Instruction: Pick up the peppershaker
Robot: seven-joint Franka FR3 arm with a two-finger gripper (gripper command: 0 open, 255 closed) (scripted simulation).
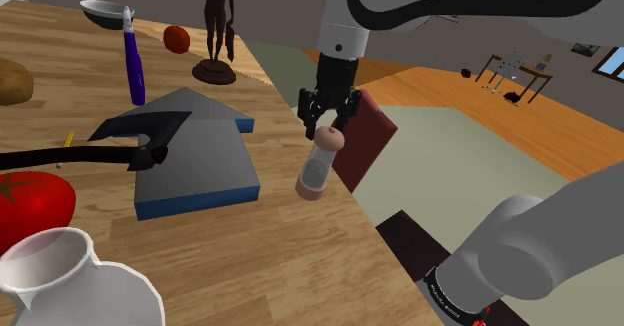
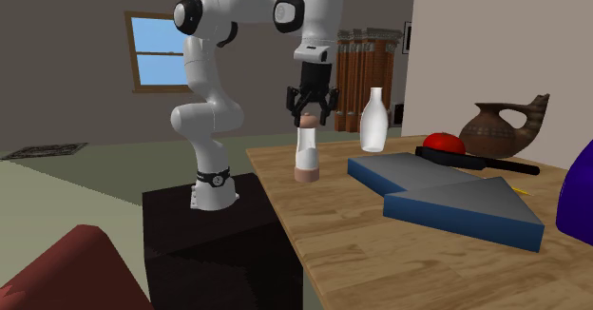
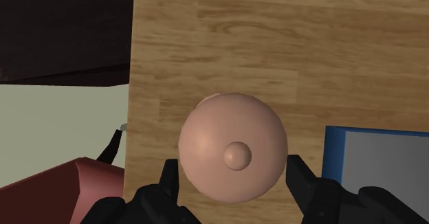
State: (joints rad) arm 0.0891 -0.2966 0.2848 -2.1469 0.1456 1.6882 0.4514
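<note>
Shoulder view: the shaker (image 1: pixel 318 164) stands on the surface (image 1: pixel 250 244) near its edge. Its long axis runs straight up into the tool (image 1: pixel 328 129), which hangs directly above with its tips level with the cap.

Second exterior view: the shaker (image 2: pixel 306 156) is upright with its base on the wood, and the tool (image 2: pixel 311 118) straddles its top.

Wrist view: the round cap (image 3: pixel 232 147) sits centred between the fingers (image 3: pixel 170 178). The fingers stand apart, one on each side, with a thin gap at each. I judge the tool open, so closing should be enough.
</note>
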